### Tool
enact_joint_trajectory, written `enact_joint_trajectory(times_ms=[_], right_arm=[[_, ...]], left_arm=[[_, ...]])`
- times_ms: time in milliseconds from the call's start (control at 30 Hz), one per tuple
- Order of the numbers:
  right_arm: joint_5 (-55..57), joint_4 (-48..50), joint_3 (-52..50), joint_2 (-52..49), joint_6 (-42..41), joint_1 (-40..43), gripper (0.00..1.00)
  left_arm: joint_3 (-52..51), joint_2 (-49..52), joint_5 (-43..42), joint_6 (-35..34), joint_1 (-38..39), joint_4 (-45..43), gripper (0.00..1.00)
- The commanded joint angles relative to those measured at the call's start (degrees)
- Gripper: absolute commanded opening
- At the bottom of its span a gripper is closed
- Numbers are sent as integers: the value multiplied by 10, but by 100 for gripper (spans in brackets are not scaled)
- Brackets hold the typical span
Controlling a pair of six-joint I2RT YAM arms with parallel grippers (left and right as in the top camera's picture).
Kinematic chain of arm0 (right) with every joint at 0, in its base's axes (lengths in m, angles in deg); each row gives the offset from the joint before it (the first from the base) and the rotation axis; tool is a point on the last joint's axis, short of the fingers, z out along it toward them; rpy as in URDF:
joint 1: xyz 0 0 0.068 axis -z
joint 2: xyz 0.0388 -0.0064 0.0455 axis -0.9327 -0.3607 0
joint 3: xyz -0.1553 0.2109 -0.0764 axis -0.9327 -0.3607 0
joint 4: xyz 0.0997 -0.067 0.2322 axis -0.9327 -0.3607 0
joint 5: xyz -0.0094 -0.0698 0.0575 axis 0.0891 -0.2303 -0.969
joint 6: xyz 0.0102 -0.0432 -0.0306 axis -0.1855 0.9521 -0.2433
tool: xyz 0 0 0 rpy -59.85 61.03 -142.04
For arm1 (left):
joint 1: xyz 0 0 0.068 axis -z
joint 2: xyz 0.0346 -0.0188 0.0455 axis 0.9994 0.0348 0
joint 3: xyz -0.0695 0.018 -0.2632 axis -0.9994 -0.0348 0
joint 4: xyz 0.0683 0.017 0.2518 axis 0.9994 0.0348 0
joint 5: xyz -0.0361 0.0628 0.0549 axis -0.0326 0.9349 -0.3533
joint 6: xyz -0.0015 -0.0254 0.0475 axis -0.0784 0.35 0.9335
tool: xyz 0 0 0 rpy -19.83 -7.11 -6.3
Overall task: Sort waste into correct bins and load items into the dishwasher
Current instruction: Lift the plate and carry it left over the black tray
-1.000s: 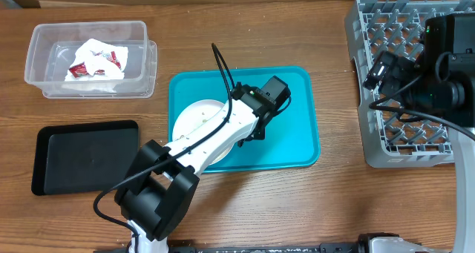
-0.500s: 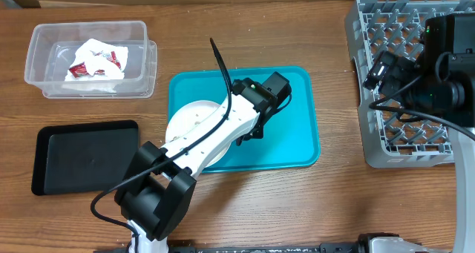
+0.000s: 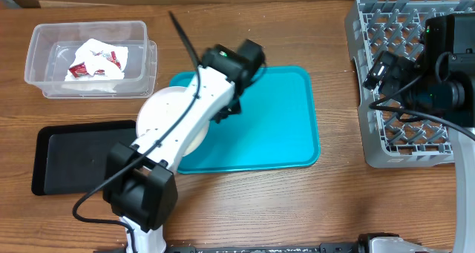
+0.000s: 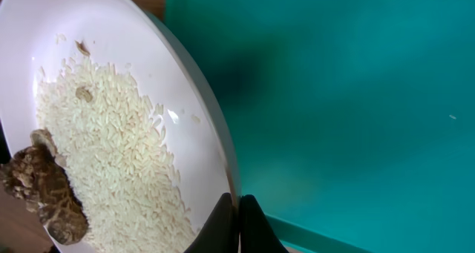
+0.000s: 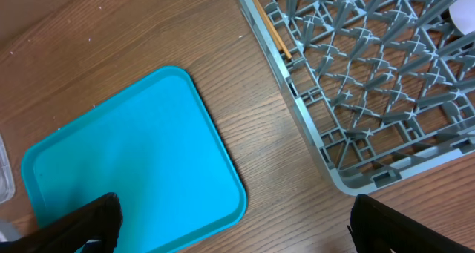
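My left gripper point(image 4: 239, 211) is shut on the rim of a white plate point(image 4: 156, 75), held tilted. Loose white rice point(image 4: 111, 156) and a brown food scrap point(image 4: 44, 190) lie on it. From overhead the plate point(image 3: 159, 116) hangs over the left edge of the teal tray point(image 3: 274, 119), with the left gripper point(image 3: 221, 116) at its right rim. My right gripper point(image 5: 237, 227) stands open and empty beside the grey dish rack point(image 5: 371, 75), which holds a chopstick point(image 5: 271, 27). The clear tub point(image 3: 37, 60) contains a crumpled napkin point(image 3: 100, 54) and a red wrapper point(image 3: 78, 70).
The black tray point(image 3: 74, 156) lies at the front left, just left of the held plate. The dish rack point(image 3: 386, 142) fills the right side, with the right arm point(image 3: 438, 60) over it. A white dish edge point(image 5: 465, 12) shows in the rack's far corner.
My left arm has carried the plate leftward from the left half of the teal tray to its left edge. The right arm has not moved.
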Motion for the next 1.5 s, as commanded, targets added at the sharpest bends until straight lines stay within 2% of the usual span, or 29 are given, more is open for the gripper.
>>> enact_joint_trajectory(times_ms=[0, 167, 433, 800, 1467], right_arm=[[3, 3, 1, 4, -3, 2, 100], [3, 3, 1, 4, -3, 2, 100], [3, 3, 1, 4, -3, 2, 100], [4, 3, 1, 4, -3, 2, 100], [3, 3, 1, 4, -3, 2, 100]], left_arm=[[24, 2, 19, -15, -32, 22, 4], [26, -12, 18, -18, -79, 43, 4], [26, -32, 7, -13, -136, 30, 4], [26, -32, -70, 41, -221, -18, 4], [26, -32, -285, 168, -426, -42, 4]])
